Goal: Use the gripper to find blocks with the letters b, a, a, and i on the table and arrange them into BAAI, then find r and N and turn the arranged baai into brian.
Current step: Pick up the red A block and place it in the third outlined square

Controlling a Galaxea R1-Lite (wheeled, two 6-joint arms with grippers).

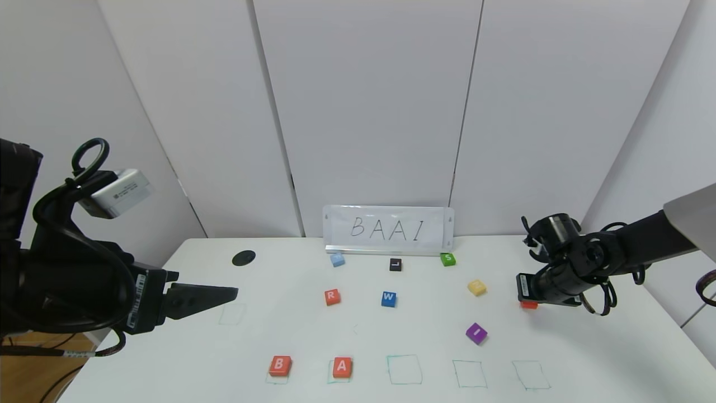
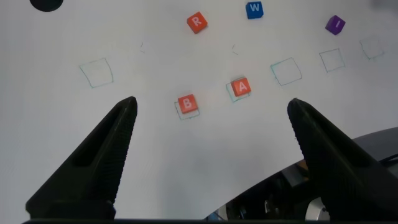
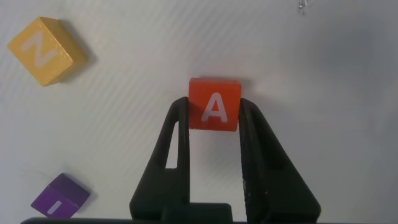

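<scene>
Right end effector (image 3: 214, 118) clamped on the second A block (image 3: 214, 104), fingers on two opposite side faces, block down on the table (image 1: 559, 347) at the right edge, beyond the yellow N (image 3: 46, 50) and purple I (image 3: 60, 198). Looks small, rigid, light; smooth sides, so likely to slip unless gripped square. B (image 1: 279, 365) and A (image 1: 342, 366) sitting on the front outlines. Left end effector (image 2: 211, 124) wide open, hovering at left.
</scene>
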